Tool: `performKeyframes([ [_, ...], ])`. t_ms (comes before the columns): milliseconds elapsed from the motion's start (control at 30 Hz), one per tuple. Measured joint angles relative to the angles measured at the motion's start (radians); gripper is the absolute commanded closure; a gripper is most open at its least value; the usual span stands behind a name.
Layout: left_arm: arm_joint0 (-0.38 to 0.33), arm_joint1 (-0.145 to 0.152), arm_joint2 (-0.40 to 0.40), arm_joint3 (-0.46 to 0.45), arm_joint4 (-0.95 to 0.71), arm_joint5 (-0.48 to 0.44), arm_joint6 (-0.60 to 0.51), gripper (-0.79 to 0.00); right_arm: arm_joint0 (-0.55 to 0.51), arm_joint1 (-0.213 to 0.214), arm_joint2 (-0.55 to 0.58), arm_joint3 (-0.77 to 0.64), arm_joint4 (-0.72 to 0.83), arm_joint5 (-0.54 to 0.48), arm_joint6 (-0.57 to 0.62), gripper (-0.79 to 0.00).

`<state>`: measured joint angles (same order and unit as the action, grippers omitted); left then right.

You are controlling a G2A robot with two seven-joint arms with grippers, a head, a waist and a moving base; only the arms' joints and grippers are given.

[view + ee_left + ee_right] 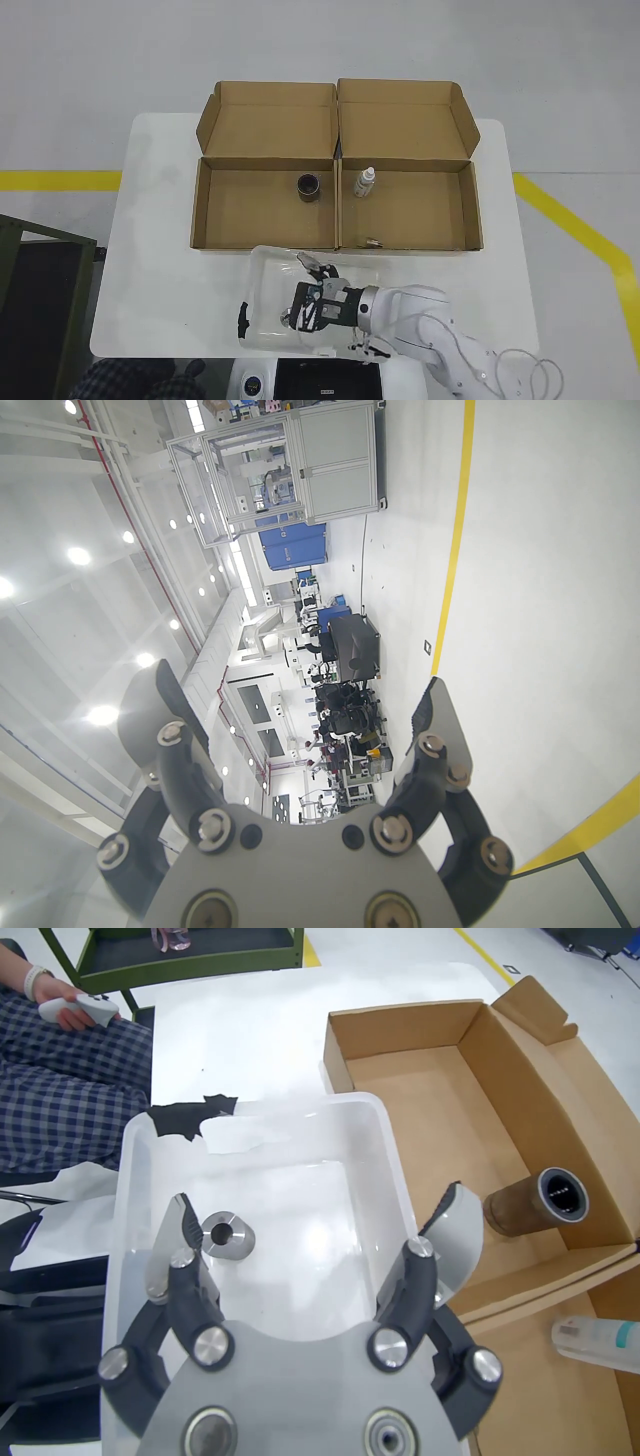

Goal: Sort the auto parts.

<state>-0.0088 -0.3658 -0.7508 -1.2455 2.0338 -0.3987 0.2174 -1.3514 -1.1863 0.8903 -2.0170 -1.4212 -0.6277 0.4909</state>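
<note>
White table (150, 250), rounded corners, on pale grey floor (100, 60). Yellow floor line (60, 180) meets the table at one side; at the opposite side it turns off diagonally. Dark green cart (40, 300) stands just beside the table's near corner. Left wrist view: hall with a yellow stripe (455, 540) on the floor, an aluminium-framed enclosure (300, 465), blue cabinets (295, 545) just beyond it, a black machine (352, 645) farther along, and round ceiling lights (79, 556).

Left box (197, 205) and right box (470, 205) abut at mid-table (150, 250). Cylinder (309, 186) in left box's far right corner; bottle (364, 181) in right box's far left corner. Bin (252, 290) before them at the near edge, holding a bushing (228, 1234).
</note>
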Motion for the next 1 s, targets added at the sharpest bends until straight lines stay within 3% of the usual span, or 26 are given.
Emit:
performKeyframes([
  [633,0.000,0.000,0.000,0.000,0.000,0.000,0.000,-0.785,0.084,-0.020,-0.117,0.126,0.007,-0.038,0.080,-0.631],
  [1000,0.000,0.000,0.000,0.000,0.000,0.000,0.000,-0.785,0.125,-0.034,-0.161,0.206,0.024,-0.033,0.109,-0.493],
])
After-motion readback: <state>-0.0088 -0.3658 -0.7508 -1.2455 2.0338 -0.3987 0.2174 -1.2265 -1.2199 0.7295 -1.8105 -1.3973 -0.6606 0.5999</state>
